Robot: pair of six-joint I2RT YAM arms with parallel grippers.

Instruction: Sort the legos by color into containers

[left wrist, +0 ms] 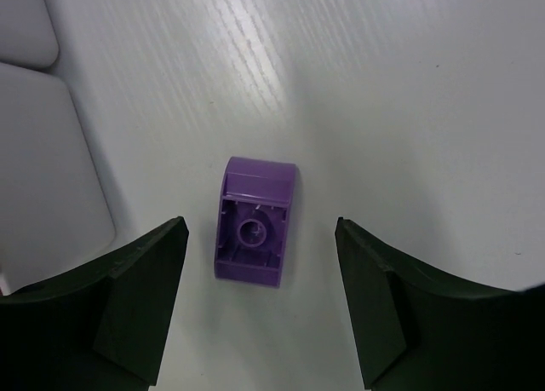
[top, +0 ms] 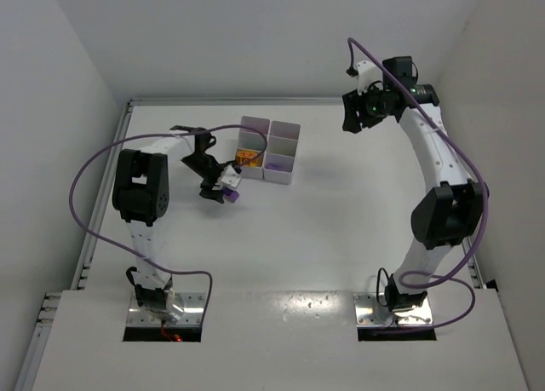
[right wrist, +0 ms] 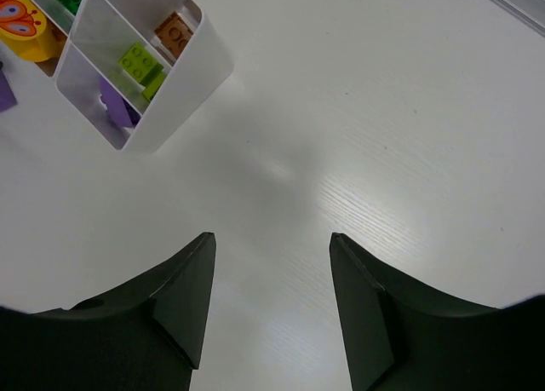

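- White table [top: 341,238], with a white compartment tray [right wrist: 192,76] at its far middle.
- Right gripper [right wrist: 271,238] raised, fingers apart, holding nothing.
- Left gripper [left wrist: 261,231] low beside the tray, fingers spread, gripping nothing.
- Purple brick [left wrist: 255,195] lies on the table between the left fingers, touching neither.

The left arm [top: 140,191] and the right arm [top: 434,157] had white links joined by bulky black housings. A purple cable [top: 77,182] looped loosely along each one, from behind the fingers [left wrist: 136,297] back to a shiny metal base plate [top: 194,310]. Those fingers were dark, matte, broad wedges with curved inner edges, set ahead of each wrist camera.
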